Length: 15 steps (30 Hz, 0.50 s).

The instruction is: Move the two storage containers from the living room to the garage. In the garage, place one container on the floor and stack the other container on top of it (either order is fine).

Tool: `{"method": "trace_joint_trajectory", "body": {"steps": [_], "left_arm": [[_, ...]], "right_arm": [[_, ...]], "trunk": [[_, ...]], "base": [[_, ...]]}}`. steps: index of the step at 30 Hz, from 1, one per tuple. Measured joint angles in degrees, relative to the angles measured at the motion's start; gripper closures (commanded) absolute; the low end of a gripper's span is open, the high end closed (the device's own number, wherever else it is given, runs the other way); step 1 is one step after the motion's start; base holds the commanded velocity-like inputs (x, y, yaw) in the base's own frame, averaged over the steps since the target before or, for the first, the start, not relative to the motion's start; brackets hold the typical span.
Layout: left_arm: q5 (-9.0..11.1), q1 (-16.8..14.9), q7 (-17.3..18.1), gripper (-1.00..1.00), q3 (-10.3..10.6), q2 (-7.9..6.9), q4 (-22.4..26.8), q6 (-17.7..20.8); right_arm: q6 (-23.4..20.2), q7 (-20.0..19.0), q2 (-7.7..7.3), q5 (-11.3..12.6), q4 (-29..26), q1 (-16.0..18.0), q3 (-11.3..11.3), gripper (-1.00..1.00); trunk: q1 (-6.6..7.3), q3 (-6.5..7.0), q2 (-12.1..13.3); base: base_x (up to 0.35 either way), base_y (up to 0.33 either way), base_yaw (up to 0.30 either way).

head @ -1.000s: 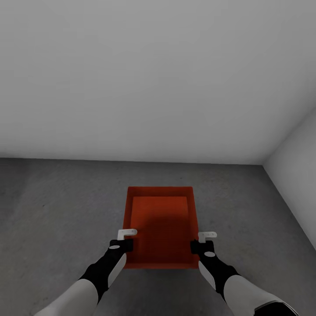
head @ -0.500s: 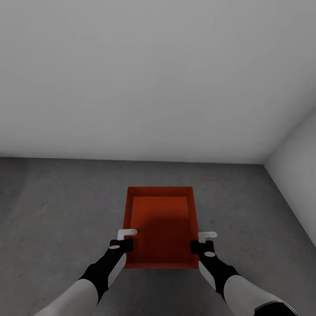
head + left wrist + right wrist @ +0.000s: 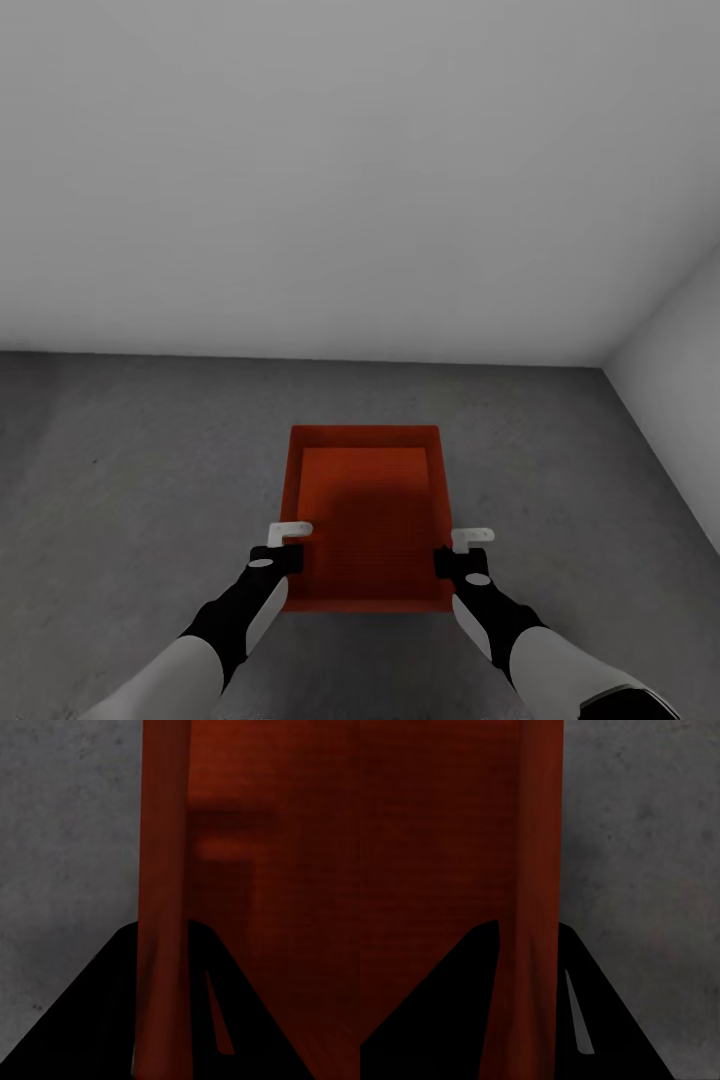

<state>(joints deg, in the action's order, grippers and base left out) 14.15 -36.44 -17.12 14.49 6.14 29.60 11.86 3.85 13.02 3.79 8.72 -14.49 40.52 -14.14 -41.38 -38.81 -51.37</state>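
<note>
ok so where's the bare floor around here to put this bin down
Bare concrete floor lies on every side of the orange-red container: a wide stretch to its left, a strip ahead up to the back wall, and a narrower patch on the right bordered by the side wall. It is crowded where the left gripper and right gripper clamp the container's side walls.

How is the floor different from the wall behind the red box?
The floor is dark grey and mottled with specks; the wall is pale grey and plain. The floor lies flat under the storage container; the wall stands upright beyond it. The two meet in a straight line past the container's far end. Both are grey and bare.
</note>
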Motion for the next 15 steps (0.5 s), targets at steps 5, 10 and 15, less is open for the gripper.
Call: {"method": "trace_joint_trajectory", "body": {"steps": [5,10,15], "left_arm": [[0.0,0.0,0.0,1.00,0.0,0.00,0.0,0.0],[0.0,0.0,0.0,1.00,0.0,0.00,0.0,0.0],[0.0,0.0,0.0,1.00,0.0,-0.01,0.0,0.1]], "right_arm": [[0.0,0.0,0.00,0.0,0.0,0.0,0.0,1.00],[0.0,0.0,0.00,0.0,0.0,0.0,0.0,1.00],[0.0,0.0,0.01,0.0,0.0,0.0,0.0,1.00]], "trunk": [[0.00,-0.45,0.0],[0.00,-0.91,0.0],[0.00,-1.36,0.0]], "base": [[0.000,0.000,0.000],[0.000,0.000,0.000],[0.000,0.000,0.000]]}}
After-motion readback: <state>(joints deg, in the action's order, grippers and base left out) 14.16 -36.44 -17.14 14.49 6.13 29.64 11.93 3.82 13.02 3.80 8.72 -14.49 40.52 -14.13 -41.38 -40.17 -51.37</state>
